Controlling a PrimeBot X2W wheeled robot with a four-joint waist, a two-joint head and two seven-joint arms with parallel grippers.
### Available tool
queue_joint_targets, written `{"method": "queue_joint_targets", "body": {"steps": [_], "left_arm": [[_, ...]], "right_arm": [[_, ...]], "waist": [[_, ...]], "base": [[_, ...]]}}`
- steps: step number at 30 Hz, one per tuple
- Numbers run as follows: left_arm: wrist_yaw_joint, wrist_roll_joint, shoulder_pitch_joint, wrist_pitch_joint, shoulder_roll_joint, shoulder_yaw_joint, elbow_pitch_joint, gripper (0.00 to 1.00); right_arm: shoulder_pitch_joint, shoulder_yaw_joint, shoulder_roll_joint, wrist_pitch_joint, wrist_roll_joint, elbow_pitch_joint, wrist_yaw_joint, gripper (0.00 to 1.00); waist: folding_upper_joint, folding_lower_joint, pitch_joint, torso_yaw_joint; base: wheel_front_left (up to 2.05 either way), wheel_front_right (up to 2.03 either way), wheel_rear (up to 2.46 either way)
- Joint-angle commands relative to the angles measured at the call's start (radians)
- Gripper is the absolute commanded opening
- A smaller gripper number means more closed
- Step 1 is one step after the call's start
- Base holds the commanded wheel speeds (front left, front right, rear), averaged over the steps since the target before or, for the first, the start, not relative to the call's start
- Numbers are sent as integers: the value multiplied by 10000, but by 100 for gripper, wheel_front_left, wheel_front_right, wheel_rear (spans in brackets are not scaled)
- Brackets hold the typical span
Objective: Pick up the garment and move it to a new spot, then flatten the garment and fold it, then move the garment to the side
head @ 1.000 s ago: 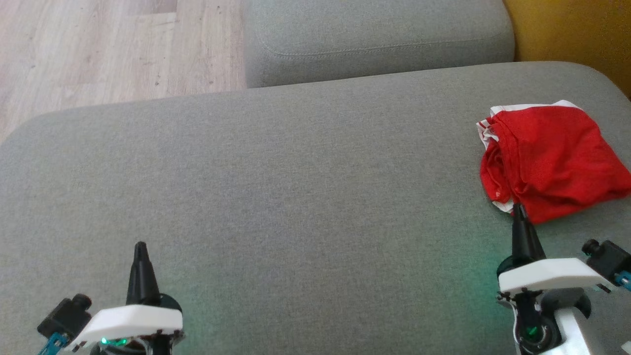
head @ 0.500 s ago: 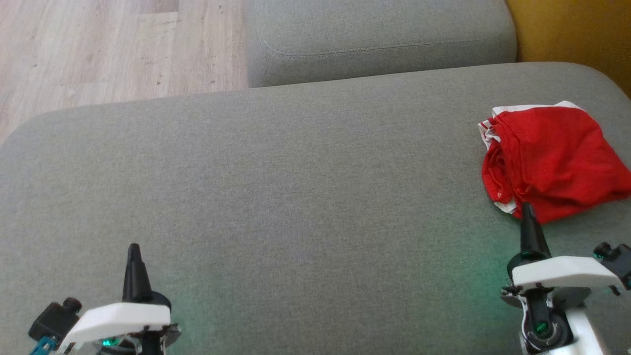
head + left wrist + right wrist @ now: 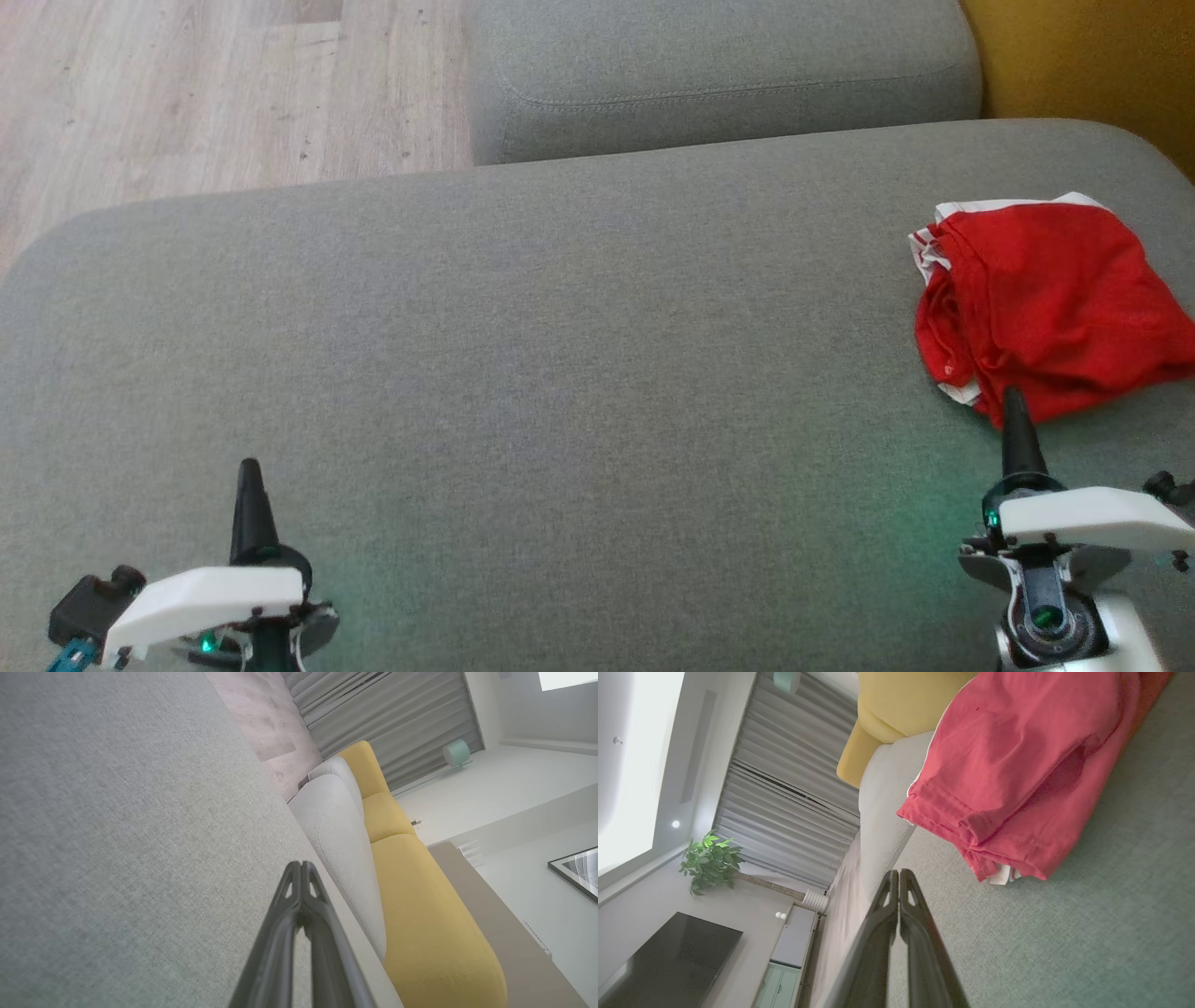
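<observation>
The garment [image 3: 1046, 308], red with a white striped edge, lies folded in a loose bundle on the grey seat cushion [image 3: 560, 327], at its far right side, and nothing holds it. Its white trim shows along the far edge and at the left corner of the bundle. Just before the near edge of the garment stands the right gripper [image 3: 1015, 399], its two dark fingers pressed together to one point, with nothing between them. In the head view this point overlaps the hem of the garment, but in the right wrist view there is a strip of bare cushion between the tip and the red cloth, so they seem to be apart. Well to the left of the garment, over the bare near part of the cushion, is the left gripper [image 3: 248, 469], also with its fingers together and empty. Beyond the garment and to its left sits a second grey cushion [image 3: 719, 75]. Directly behind the garment is a yellow sofa part [image 3: 1074, 56]. Far to the left of the garment, past both cushions, is the pale wooden floor [image 3: 187, 93].
</observation>
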Motion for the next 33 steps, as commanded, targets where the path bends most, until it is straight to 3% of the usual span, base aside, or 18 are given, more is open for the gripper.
{"method": "queue_joint_targets", "body": {"steps": [1, 33], "left_arm": [[-100, -305, -497, 110, 51, 358, -356, 0], [-205, -3421, -659, 1025, 69, 872, -390, 0]], "right_arm": [[-301, 45, -35, 102, 373, -436, -6, 0], [-181, -444, -24, 992, 3924, -912, -8, 0]], "waist": [[-1, 0, 0, 7], [-1, -1, 9, 107]], "base": [[0, 0, 0], [0, 0, 0]]}}
